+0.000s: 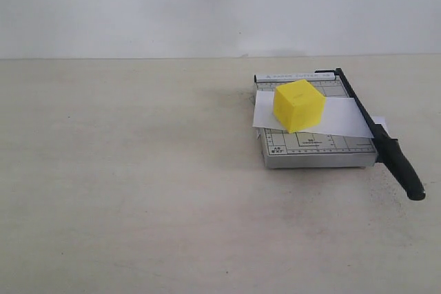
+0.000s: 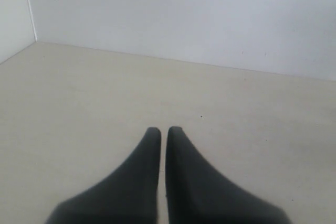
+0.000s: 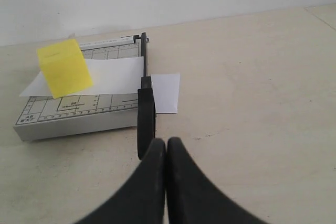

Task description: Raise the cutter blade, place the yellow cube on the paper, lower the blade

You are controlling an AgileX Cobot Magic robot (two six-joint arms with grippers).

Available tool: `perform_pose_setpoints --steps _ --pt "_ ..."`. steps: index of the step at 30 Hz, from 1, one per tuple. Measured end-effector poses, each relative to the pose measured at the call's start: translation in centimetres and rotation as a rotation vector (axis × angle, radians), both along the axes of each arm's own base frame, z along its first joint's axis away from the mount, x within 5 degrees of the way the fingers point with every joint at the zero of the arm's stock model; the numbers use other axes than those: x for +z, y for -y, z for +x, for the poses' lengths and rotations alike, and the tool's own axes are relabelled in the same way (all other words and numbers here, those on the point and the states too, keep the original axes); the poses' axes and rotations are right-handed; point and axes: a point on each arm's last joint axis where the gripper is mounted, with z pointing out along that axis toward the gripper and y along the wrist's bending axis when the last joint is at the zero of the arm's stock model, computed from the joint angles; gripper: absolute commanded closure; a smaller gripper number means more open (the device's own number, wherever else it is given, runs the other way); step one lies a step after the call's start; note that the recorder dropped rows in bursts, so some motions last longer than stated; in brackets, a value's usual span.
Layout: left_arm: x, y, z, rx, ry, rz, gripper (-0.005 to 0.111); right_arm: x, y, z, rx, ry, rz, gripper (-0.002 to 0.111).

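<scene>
The left claw (image 2: 164, 131) is closed. Its two dark, tapered fingers (image 2: 131, 182) lie side by side with only a hairline slit between their rounded tips, nothing is gripped between them, and the claw points out over the worktop (image 2: 79, 93). The right claw (image 3: 166, 141) is closed as well. Its black fingers (image 3: 194, 187) are pressed together along their inner edges, empty, broadening back toward the wrist and aimed forward and slightly downward over the worktop.

Print on the trimmer base (image 1: 317, 147) is unreadable.
</scene>
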Motion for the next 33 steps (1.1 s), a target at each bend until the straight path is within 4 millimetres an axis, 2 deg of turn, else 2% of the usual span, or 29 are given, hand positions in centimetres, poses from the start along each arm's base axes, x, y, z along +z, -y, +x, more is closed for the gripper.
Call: perform_pose_setpoints --steps 14,18,21,24,26,28,30,33 --pt "0.0 0.0 0.0 0.000 0.002 0.000 0.102 0.0 -0.1 0.0 0.002 -0.001 0.021 0.108" --pt "0.3 -0.3 -0.6 0.042 0.037 0.014 0.102 0.0 -0.1 0.0 0.002 -0.001 0.023 0.108" --pt "1.2 -0.6 -1.9 0.083 0.154 -0.001 0.102 0.0 -0.1 0.0 0.002 0.001 0.023 0.108" --pt "3.8 -0.4 -3.7 0.087 0.356 -0.185 0.102 0.0 -0.1 0.0 0.002 0.001 0.023 0.108" --pt "4.8 -0.3 -4.1 0.071 0.408 -0.216 0.102 0.0 -0.1 0.0 0.002 0.001 0.023 0.108" --pt "5.0 -0.3 -4.2 0.070 0.416 -0.208 0.102 0.0 -0.1 0.0 0.002 0.001 0.024 0.108" --pt "4.4 -0.6 -4.1 0.113 0.356 -0.170 0.102 0.0 -0.1 0.0 0.002 0.001 0.025 0.108" --pt "1.5 -0.7 -3.9 0.126 0.095 -0.037 0.102 0.0 -0.1 0.0 0.002 0.001 0.025 0.108"
